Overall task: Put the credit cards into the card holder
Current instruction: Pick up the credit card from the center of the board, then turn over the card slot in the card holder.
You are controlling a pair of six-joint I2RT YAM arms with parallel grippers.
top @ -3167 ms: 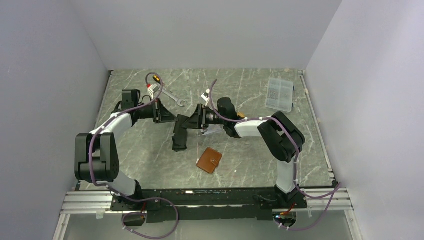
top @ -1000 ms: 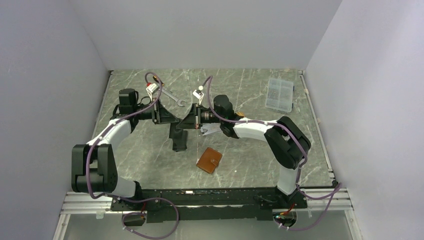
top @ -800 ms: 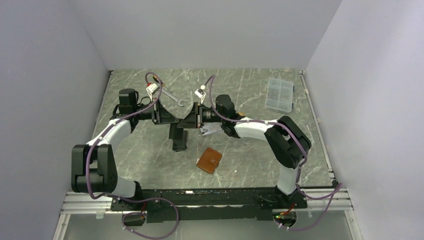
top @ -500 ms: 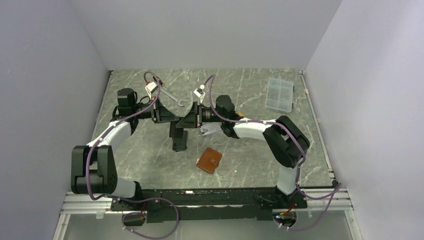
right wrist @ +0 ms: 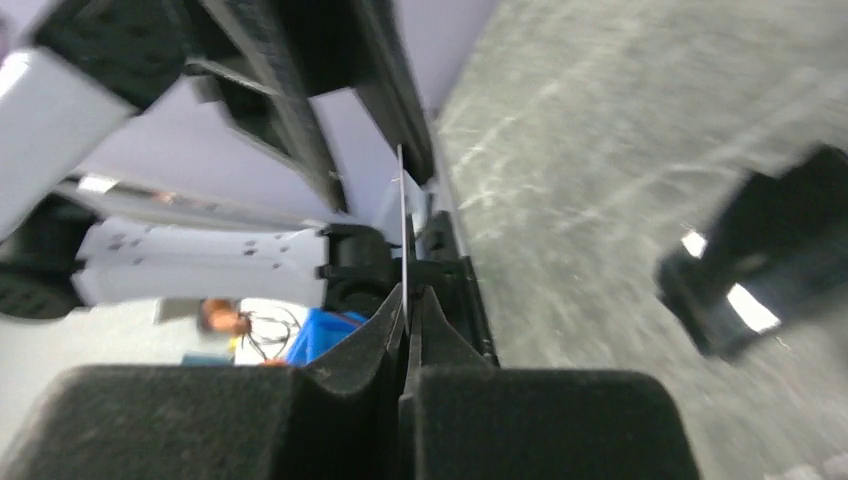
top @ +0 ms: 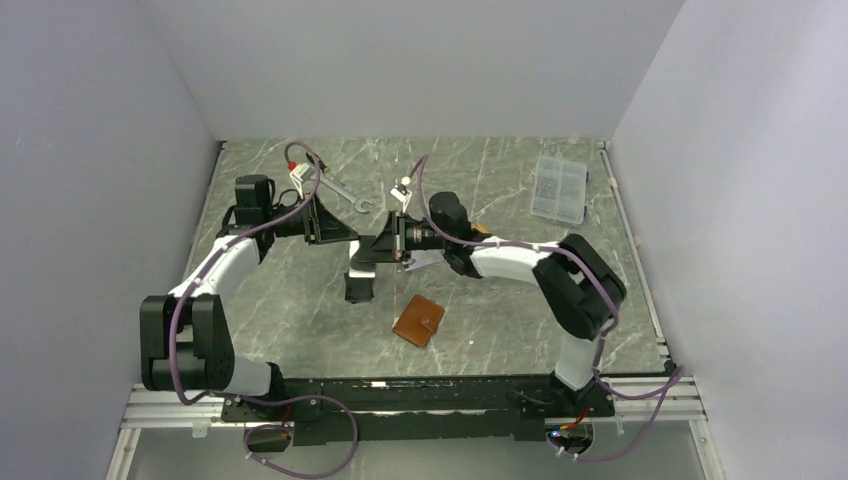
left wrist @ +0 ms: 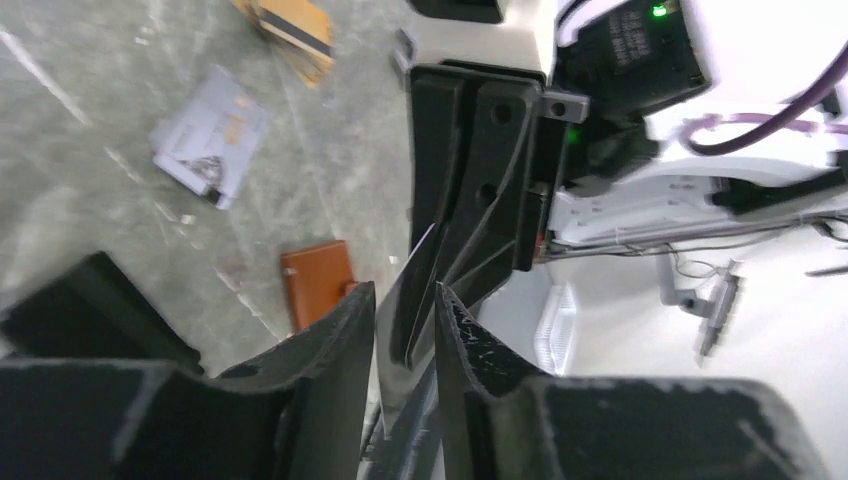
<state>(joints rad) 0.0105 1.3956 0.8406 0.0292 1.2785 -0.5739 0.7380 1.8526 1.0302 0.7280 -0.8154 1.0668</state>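
Note:
Above the middle of the table my two grippers meet tip to tip. My right gripper (right wrist: 408, 295) (top: 376, 247) is shut on a thin silver-grey credit card (right wrist: 402, 215), held edge-on. My left gripper (left wrist: 405, 300) (top: 350, 238) is open, its fingers on either side of that card (left wrist: 428, 245) without pinching it. The tan-brown card holder (top: 418, 320) (left wrist: 318, 285) lies closed on the table in front of the grippers. More silver-grey cards (top: 424, 261) (left wrist: 210, 135) lie under the right arm. Gold-orange cards (left wrist: 295, 28) lie further back.
A black pouch (top: 360, 283) (right wrist: 770, 260) sits just below the grippers. A metal wrench (top: 340, 192) lies behind the left arm. A clear plastic box (top: 560, 187) stands at the back right. Walls close in the table on three sides.
My left jaws have parted. My right gripper has closed on the card and shifted slightly towards the left. The black pouch sits where it was a second ago.

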